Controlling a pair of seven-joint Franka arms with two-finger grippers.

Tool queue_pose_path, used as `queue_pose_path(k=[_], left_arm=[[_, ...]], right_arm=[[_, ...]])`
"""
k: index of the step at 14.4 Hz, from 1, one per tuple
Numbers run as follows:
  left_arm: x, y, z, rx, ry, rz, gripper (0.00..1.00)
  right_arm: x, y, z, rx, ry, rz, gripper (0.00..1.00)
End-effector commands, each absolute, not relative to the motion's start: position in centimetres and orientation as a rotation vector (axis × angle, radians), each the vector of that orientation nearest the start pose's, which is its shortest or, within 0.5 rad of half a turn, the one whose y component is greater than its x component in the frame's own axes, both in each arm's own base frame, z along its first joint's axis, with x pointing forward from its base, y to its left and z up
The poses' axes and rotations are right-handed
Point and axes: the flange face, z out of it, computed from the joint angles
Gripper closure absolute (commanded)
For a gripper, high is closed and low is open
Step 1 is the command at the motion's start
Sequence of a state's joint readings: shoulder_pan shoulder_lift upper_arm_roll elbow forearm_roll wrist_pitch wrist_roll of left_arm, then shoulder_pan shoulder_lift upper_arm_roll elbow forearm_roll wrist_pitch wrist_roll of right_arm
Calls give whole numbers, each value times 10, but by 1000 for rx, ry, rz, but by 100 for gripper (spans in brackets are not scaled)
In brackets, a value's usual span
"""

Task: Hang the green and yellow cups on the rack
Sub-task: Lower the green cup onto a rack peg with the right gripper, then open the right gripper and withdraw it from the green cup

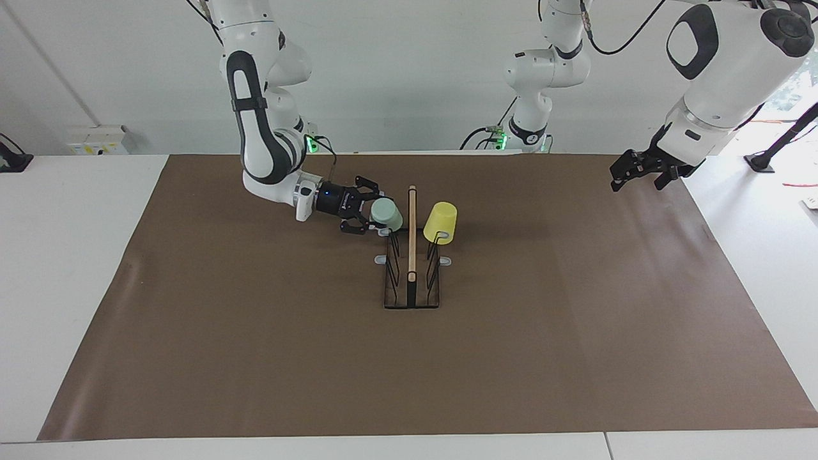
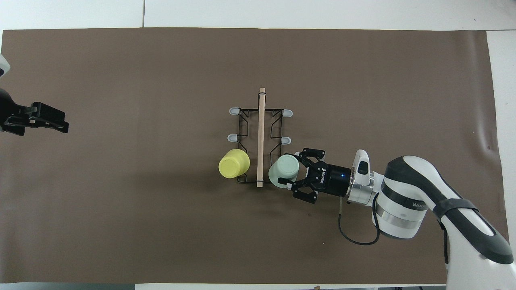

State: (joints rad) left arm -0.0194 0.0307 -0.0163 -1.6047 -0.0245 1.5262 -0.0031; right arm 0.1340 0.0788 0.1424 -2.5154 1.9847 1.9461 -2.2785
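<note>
- Rack (image 1: 411,281) (image 2: 260,137): black wire stand, dark flat base, horizontal light wooden bar, grey-tipped prongs; stands mid-tabletop.
- Yellow cup (image 1: 441,222) (image 2: 234,163): upside down, tilted, on a prong at the rack's robot end.
- Green cup (image 1: 386,214) (image 2: 284,171): pale mint, tilted, at the matching prong across the bar.
</note>
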Motion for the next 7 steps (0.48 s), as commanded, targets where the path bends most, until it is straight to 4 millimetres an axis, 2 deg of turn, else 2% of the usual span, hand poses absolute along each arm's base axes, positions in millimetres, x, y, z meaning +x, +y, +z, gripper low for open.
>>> queue_pose_path(k=[1, 4, 7], left_arm=[[543, -19, 591, -3149, 58, 191, 0], [528, -17, 593, -3135, 50, 171, 0], [531, -16, 592, -3127, 48, 122, 0]], right_arm=[[430, 171, 276, -1563, -765, -1148, 0], [434, 155, 289, -1507, -740, -1190, 0], [442, 123, 304, -1526, -769, -1200, 0]])
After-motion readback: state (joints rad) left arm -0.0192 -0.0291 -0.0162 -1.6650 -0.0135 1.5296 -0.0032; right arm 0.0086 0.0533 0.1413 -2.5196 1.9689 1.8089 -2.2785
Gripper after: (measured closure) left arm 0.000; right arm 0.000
